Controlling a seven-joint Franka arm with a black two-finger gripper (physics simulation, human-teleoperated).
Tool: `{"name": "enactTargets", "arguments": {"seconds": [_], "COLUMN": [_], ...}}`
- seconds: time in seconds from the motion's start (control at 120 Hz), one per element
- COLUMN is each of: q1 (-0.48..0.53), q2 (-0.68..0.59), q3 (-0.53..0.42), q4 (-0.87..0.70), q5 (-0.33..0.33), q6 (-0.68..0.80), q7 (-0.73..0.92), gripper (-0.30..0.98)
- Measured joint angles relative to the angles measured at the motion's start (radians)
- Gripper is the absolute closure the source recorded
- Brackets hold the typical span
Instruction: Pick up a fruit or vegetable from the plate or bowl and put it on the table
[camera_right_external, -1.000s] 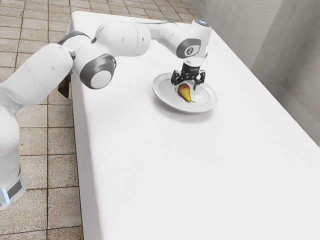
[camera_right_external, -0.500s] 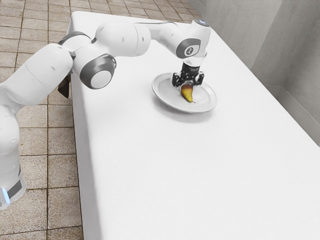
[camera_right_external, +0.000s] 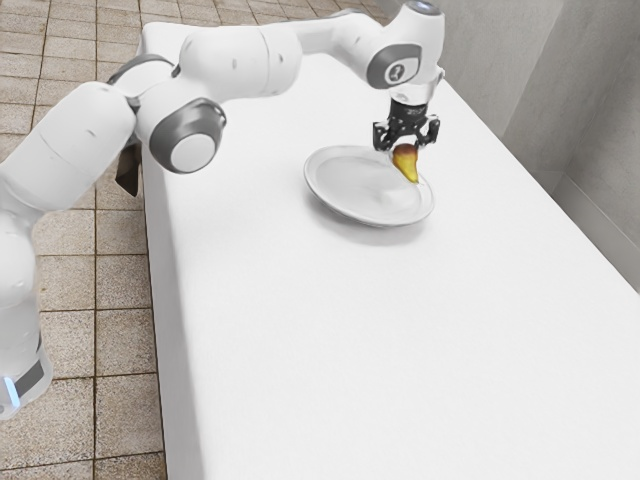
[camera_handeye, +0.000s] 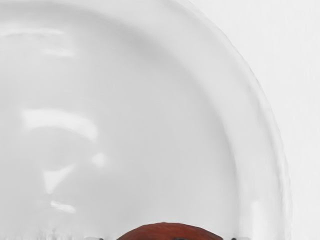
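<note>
In the exterior view my gripper (camera_right_external: 405, 154) is shut on the pear (camera_right_external: 406, 163), red-brown at its top and yellow toward its lower end. Both hang above the far right rim of the white plate (camera_right_external: 345, 187), whose inside holds no other fruit. The wrist view has the pear's reddish top (camera_handeye: 167, 232) at its lower edge, with the glossy plate (camera_handeye: 125, 110) below the hand.
A white tabletop (camera_right_external: 380, 340) surrounds the plate and stretches toward the exterior view's bottom. Beyond the table's edge at the exterior view's right stands a grey wall (camera_right_external: 590, 130). Tiled floor (camera_right_external: 70, 230) lies at the left.
The pear has risen off the plate with my gripper and moved toward the exterior view's right. Earlier my fingers stood apart around it, then came together on it. The plate has stayed put.
</note>
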Motion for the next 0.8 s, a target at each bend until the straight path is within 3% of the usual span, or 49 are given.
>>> {"name": "enactTargets", "arguments": {"seconds": [0.367, 0.55, 0.683, 0.8], "q1": [-0.345, -0.385, -0.386, -0.384], "q2": [-0.111, -0.111, -0.112, -0.128], "q3": [-0.008, -0.046, -0.051, -0.051], "q4": [-0.004, -0.015, -0.016, -0.016], "q5": [-0.007, -0.013, -0.012, -0.018], "q6": [-0.107, -0.158, -0.183, -0.215], "q7": [-0.020, -0.034, -0.042, -0.038], "gripper": [0.44, 0.43, 0.19, 0.08]}}
